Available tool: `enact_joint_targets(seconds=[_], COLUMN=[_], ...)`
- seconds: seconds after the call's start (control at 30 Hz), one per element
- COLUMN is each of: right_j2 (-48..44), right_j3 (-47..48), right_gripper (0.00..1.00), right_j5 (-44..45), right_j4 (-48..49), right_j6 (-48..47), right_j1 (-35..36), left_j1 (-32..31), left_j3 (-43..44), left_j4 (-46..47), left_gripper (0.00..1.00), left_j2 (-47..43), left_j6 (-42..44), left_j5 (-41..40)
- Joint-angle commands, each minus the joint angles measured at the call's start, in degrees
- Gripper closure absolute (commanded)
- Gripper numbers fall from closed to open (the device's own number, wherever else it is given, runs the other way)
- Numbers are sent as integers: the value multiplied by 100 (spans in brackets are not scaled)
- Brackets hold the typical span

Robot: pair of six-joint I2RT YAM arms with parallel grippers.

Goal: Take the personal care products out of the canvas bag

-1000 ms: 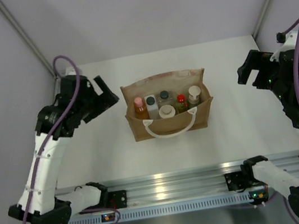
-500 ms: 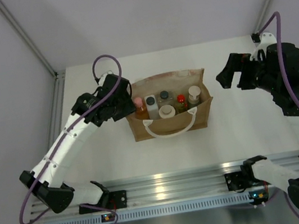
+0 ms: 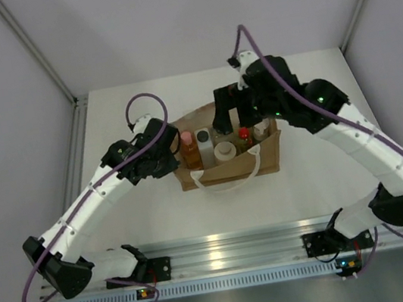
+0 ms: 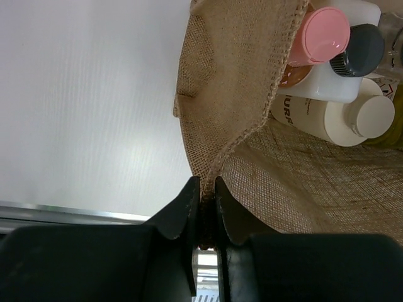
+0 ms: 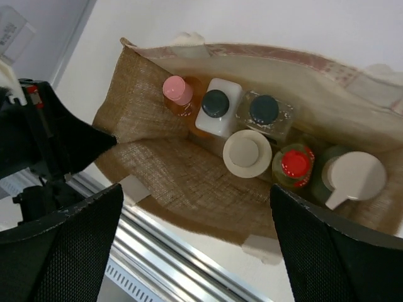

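While pinched at its left rim and upright on the white table: canvas bag, mouth up. Left claw clamped together on that rim. Right claw spread wide, empty, directly above the mouth; likely the picking arm. Bottles inside, long axes vertical, packed touching: pump bottle, cream cylinder, red-capped bottle, pink-capped bottle. Free room straight upward and inside the bag in front of them.

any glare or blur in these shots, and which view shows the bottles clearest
top external: white glare streak on the metal rail, bottles small; left wrist: table washed out bright, bag weave crisp; right wrist: bottles clearest, seen from above, with dark fingers crowding the bottom corners.
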Motion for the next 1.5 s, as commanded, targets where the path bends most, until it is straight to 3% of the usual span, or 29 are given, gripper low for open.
enact_joint_targets(seconds=[0.0, 0.07, 0.1, 0.17, 0.43, 1.03, 1.13, 1.33, 1.47], right_j2=[696, 1222, 1373, 1821, 2894, 3642, 3703, 3730, 3686], right_j3=[491, 686, 869, 1037, 1767, 1663, 1653, 1566, 1373], right_gripper=[6, 10, 18, 24, 33, 50, 57, 62, 59], right_j5=[579, 614, 623, 606, 798, 1142, 1203, 1265, 1247], right_j4=[380, 433, 485, 564, 591, 1091, 1162, 1197, 1197], right_j6=[145, 40, -4, -118, -250, -295, -268, -224, -137], right_j1=[507, 657, 762, 833, 983, 1027, 1036, 1036, 1036], left_j1=[-30, -21, -21, -21, -21, -21, -21, -21, -21], left_j3=[-214, -328, -364, -408, -408, 40, 119, 207, 216], left_j4=[-141, -141, -141, -141, -123, -132, -123, -132, -132], left_gripper=[100, 100, 100, 100, 100, 100, 100, 100, 100], left_j2=[-70, -175, -210, -263, -281, -132, -53, -35, -53], left_j6=[-280, -429, -465, -500, -448, -272, -210, -78, -43], left_j5=[-150, -247, -282, -361, -361, -414, -397, -388, -414])
